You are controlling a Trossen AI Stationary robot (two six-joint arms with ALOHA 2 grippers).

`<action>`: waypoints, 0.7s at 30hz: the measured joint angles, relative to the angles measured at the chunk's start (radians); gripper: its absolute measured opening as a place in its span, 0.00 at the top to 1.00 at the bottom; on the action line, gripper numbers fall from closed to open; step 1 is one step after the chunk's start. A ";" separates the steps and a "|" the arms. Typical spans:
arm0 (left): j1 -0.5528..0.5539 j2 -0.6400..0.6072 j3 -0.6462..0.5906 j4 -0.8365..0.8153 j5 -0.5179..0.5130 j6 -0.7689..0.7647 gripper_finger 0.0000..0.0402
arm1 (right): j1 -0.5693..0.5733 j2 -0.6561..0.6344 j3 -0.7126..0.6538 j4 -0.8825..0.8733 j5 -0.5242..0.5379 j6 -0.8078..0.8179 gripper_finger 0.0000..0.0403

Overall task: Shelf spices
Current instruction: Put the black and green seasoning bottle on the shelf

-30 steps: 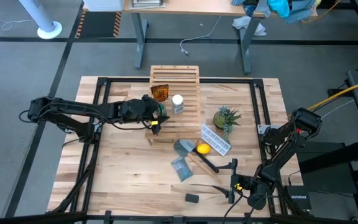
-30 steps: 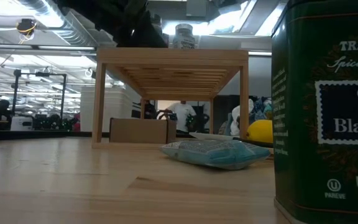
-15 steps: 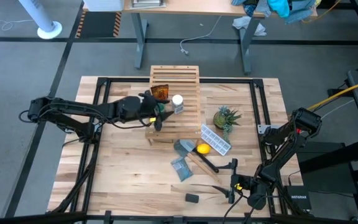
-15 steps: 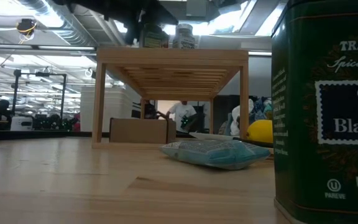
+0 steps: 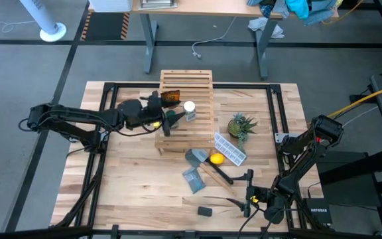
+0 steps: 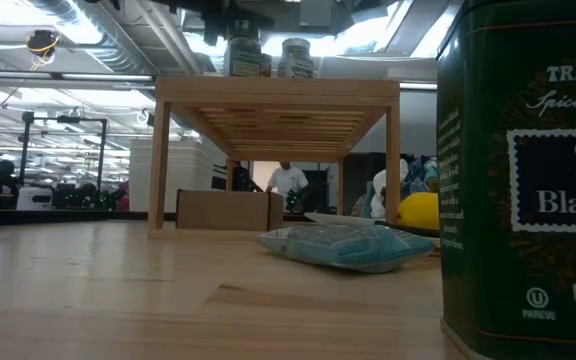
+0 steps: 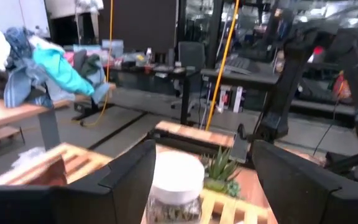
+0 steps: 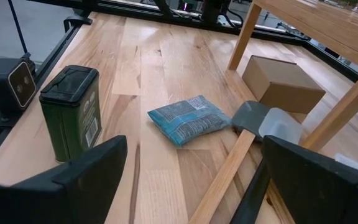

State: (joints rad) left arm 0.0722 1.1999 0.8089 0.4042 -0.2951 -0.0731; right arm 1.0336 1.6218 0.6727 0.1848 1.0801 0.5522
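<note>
Your left gripper [image 5: 169, 120] hangs over the shelf [image 5: 201, 79], jaws spread wide beside the white-capped bottle [image 5: 189, 109] and holding nothing. The green-lidded jar [image 6: 246, 55] stands on top next to it, likely just set there. Your right gripper [image 5: 247, 197], also wide open, waits near the green tin [image 8: 73, 111], probably the next spice

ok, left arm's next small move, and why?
Probably lift the left tool clear of the light-wood slatted shelf: it is open, and the green-lidded jar already stands on top beside the white-capped bottle. The right tool waits open near the table's front.
</note>
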 joint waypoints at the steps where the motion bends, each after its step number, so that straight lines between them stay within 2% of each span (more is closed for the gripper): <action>1: -0.003 -0.013 0.000 0.001 0.000 0.004 0.35 | 0.000 0.000 0.000 0.001 0.000 0.000 0.06; 6: -0.055 -0.103 0.000 -0.005 -0.001 0.047 0.35 | 0.000 0.000 0.000 0.002 -0.019 0.000 0.06; 12: -0.197 -0.223 0.001 -0.093 -0.007 0.062 0.35 | 0.000 0.000 0.000 0.001 -0.019 0.000 0.06; 17: -0.364 -0.261 0.001 -0.286 -0.009 -0.057 0.35 | 0.000 0.000 0.000 0.001 -0.034 0.000 0.06; 21: -0.526 -0.189 0.001 -0.367 -0.069 -0.188 0.35 | 0.000 0.000 0.000 0.001 -0.053 0.000 0.06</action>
State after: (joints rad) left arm -0.4533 1.0110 0.8097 0.0372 -0.3641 -0.2607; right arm 1.0336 1.6218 0.6727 0.1860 1.0273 0.5522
